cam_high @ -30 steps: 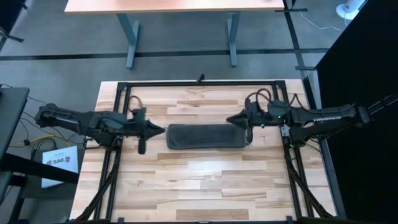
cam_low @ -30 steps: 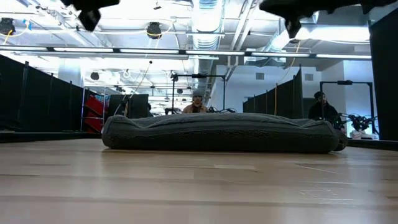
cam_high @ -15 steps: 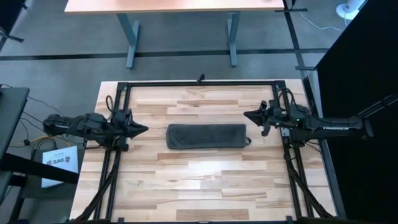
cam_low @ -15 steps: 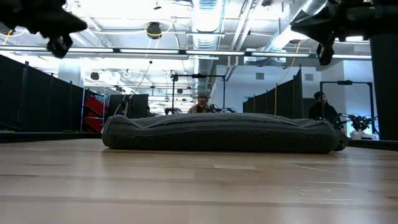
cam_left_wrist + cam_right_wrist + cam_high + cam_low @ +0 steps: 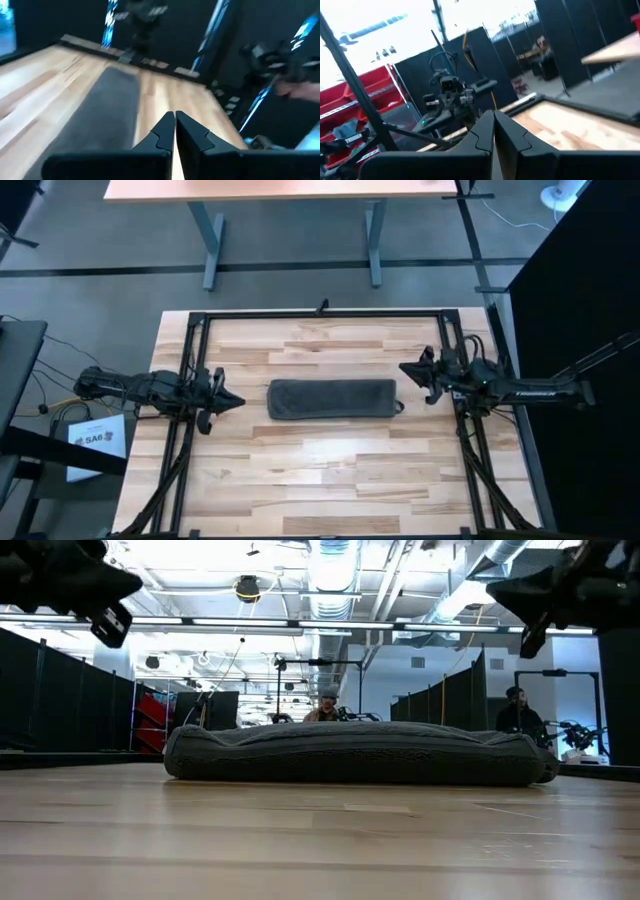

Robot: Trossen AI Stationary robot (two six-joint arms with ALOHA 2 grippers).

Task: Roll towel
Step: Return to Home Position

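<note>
Two empty grippers flank the towel (image 5: 333, 398) in the high view: the left gripper (image 5: 238, 401) and the right gripper (image 5: 404, 368) each hang near one end of the roll, which lies mid-table (image 5: 330, 475) with bare wood all round and the edges well apart. In the low view the roll looks soft, light and apt to loosen, so you would best pinch it across an end. Both wrist views show the fingertips (image 5: 166, 129) pressed together on nothing.
</note>
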